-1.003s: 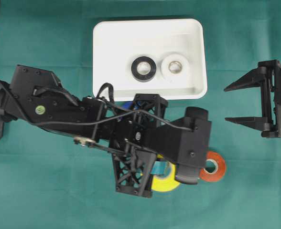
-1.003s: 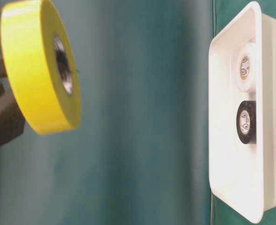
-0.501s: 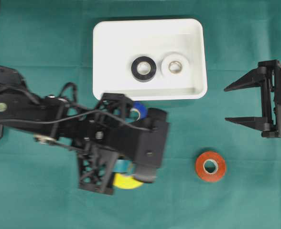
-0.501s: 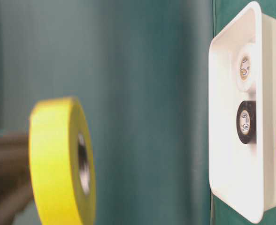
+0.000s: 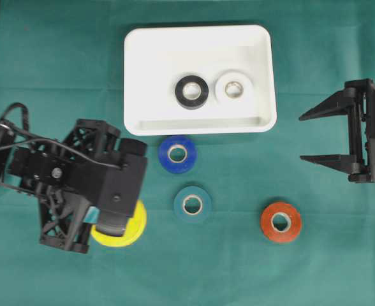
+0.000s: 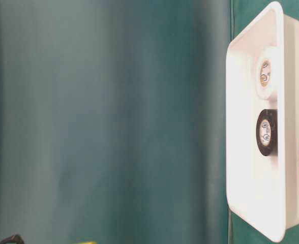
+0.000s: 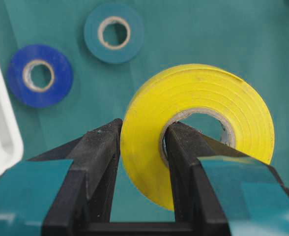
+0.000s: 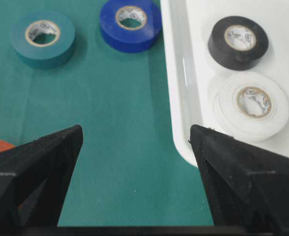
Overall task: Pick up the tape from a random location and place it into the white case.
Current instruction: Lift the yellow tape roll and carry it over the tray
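The left gripper (image 7: 142, 147), nearly closed, pinches the yellow tape roll (image 7: 198, 125) through its wall, one finger in the core; we judge it light, rigid, smooth-sided, in front of the white case's left end.

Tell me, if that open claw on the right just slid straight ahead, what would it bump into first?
Probably the white case: the right gripper faces its near rim. One finger lines up with the rim and the white roll inside, though its height above the table is unclear.

Your left gripper (image 7: 140, 147) pinches the yellow roll's (image 7: 198, 103) wall. Beyond that roll lie a teal roll (image 7: 114, 33) and a blue roll (image 7: 40, 75).
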`<action>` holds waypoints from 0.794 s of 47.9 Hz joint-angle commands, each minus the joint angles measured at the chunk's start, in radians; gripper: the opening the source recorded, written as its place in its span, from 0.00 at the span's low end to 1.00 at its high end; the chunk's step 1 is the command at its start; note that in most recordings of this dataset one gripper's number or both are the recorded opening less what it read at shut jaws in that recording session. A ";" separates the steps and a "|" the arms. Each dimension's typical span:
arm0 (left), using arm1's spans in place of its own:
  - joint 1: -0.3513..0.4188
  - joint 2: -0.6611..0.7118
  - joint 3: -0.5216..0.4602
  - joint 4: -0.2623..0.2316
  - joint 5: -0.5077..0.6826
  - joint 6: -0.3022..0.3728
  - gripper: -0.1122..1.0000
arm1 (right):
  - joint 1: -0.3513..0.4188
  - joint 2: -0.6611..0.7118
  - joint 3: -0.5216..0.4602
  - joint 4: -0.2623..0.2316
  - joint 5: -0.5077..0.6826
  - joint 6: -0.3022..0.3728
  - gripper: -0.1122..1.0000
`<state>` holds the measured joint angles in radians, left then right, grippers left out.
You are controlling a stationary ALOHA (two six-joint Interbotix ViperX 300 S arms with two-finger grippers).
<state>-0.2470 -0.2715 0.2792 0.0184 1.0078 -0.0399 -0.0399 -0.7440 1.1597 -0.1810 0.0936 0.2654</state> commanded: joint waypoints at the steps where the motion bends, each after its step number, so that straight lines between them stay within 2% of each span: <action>1: -0.003 -0.031 -0.006 -0.002 -0.011 -0.002 0.31 | -0.005 0.002 -0.026 0.000 0.002 0.000 0.88; 25: -0.003 -0.018 -0.009 -0.003 -0.015 0.000 0.31 | -0.005 0.002 -0.026 0.000 0.003 0.000 0.88; 38: 0.046 0.000 -0.005 -0.003 -0.041 0.002 0.31 | -0.005 0.002 -0.026 0.000 0.003 -0.002 0.88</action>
<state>-0.2240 -0.2669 0.2853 0.0169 0.9817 -0.0399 -0.0430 -0.7440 1.1582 -0.1810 0.1012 0.2654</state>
